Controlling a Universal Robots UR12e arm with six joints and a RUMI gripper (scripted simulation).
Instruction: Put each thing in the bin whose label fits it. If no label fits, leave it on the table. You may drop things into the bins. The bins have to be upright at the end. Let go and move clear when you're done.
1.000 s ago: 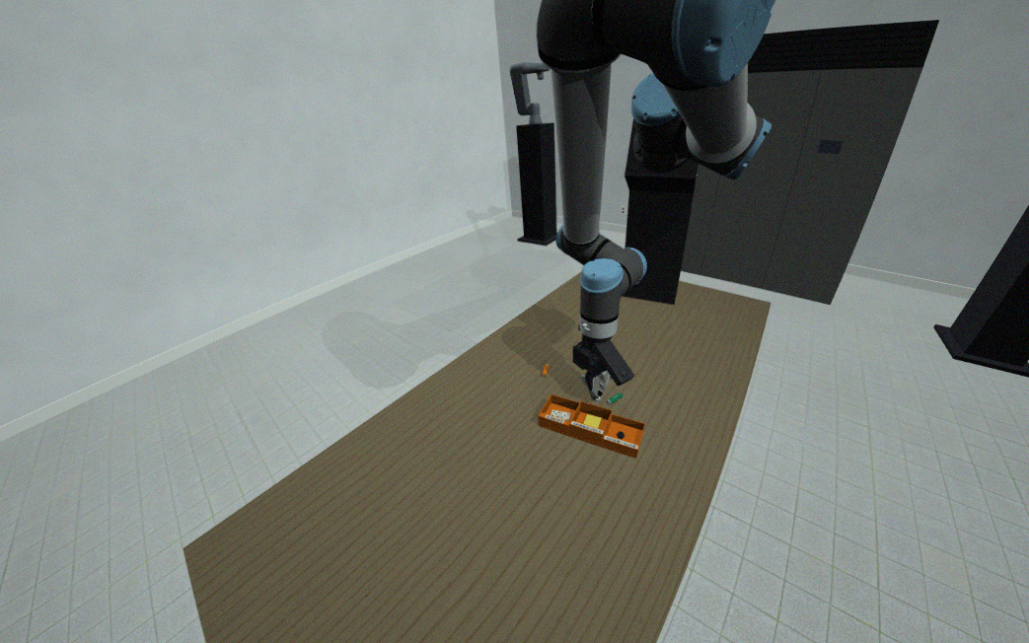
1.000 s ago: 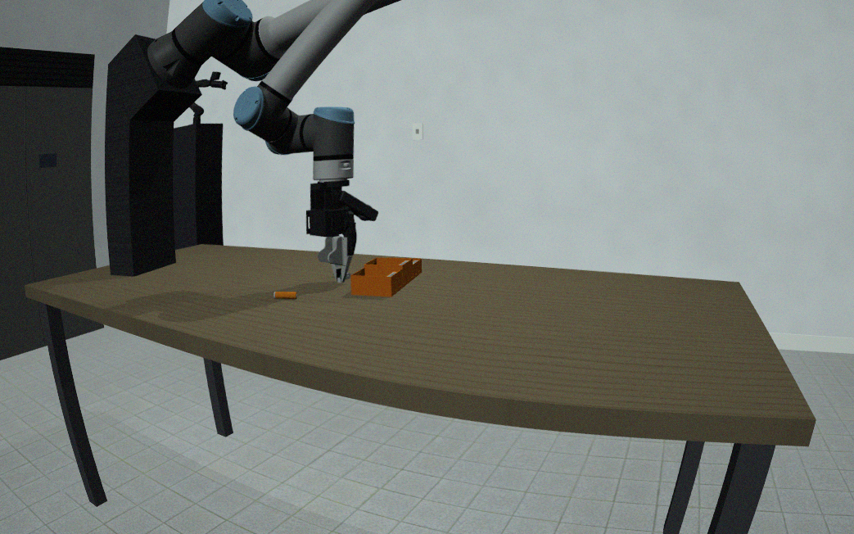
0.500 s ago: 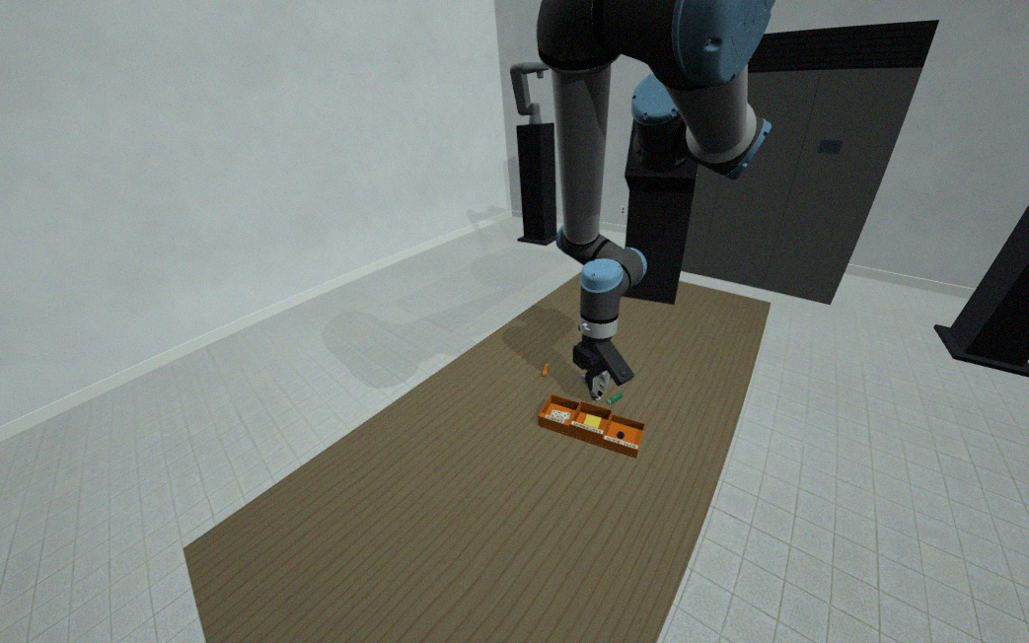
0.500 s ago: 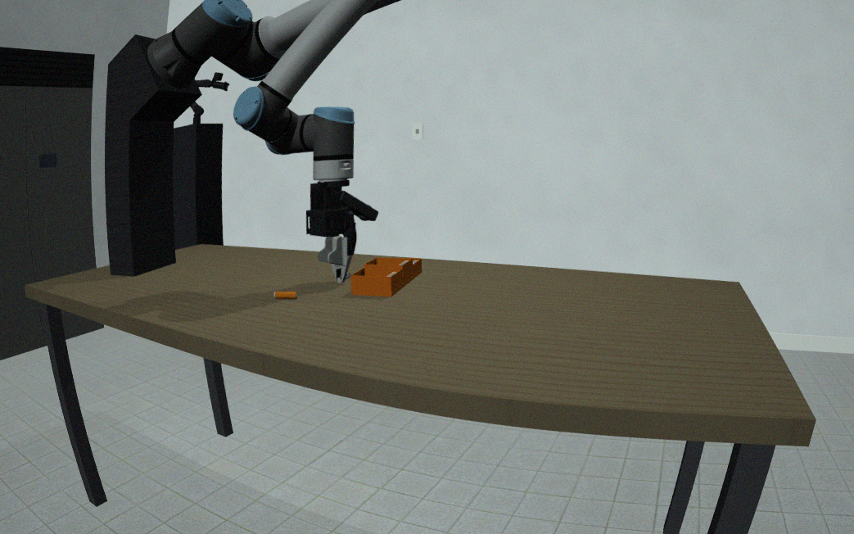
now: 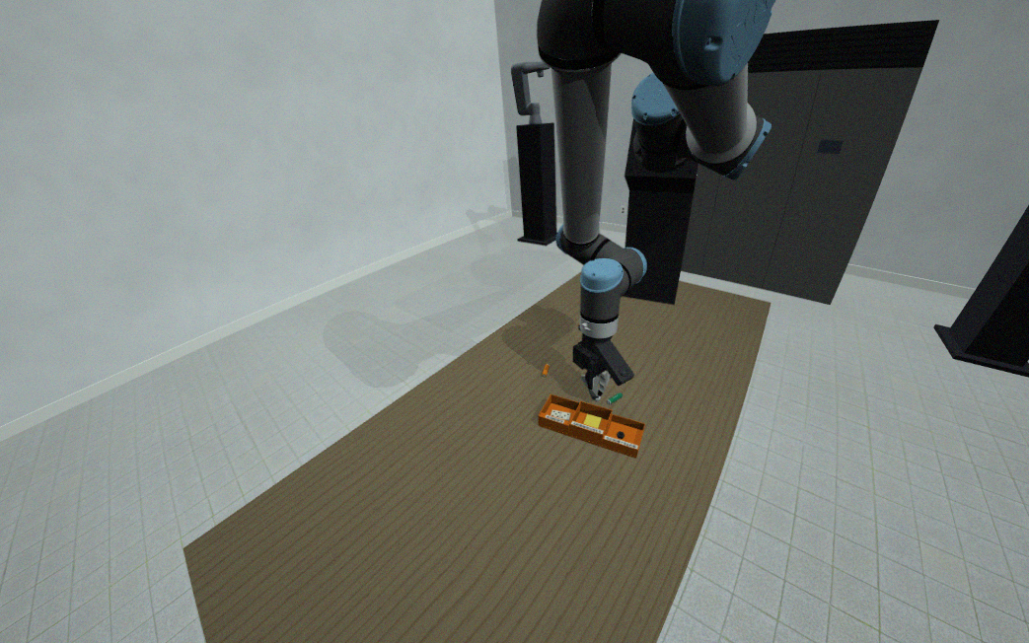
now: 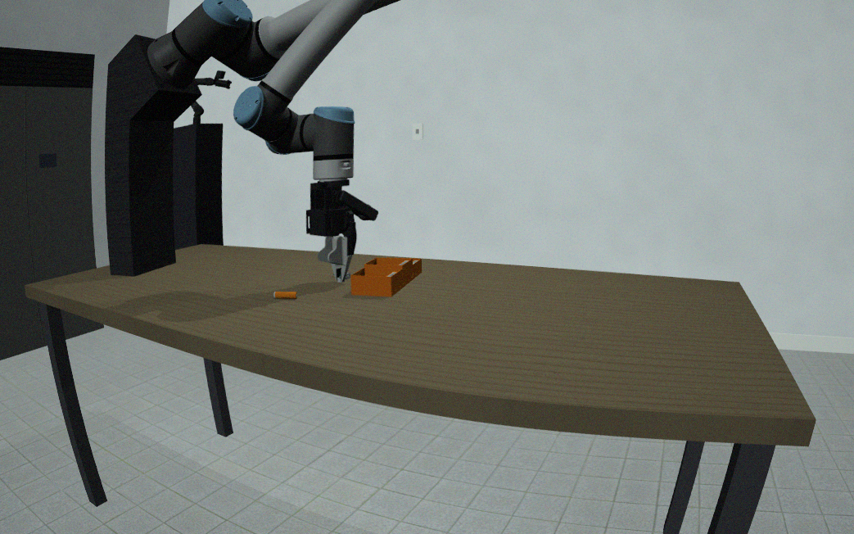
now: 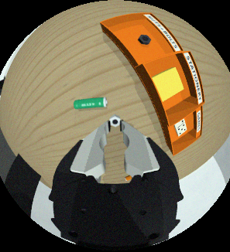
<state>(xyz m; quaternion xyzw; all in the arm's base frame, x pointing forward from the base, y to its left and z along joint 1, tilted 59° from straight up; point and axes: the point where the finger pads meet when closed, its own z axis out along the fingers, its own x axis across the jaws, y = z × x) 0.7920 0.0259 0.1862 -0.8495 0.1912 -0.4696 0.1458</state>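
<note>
Desk (image 5: 438,511): matt brown wood, grain lines running lengthwise. Bins (image 7: 164,73), upper right of wrist view: smooth orange plastic w/ white paper-like labels. Green battery (image 7: 90,103): glossy. Jaws: pale grey, matt, metal-looking. Small nut (image 7: 114,121): light, smooth.

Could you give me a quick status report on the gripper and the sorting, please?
Gripper shut on small white hex nut, jaws near table. Nuts-and-bolts bin holds a black nut. Green battery lies nearby, apart; path looks unobstructed.
</note>
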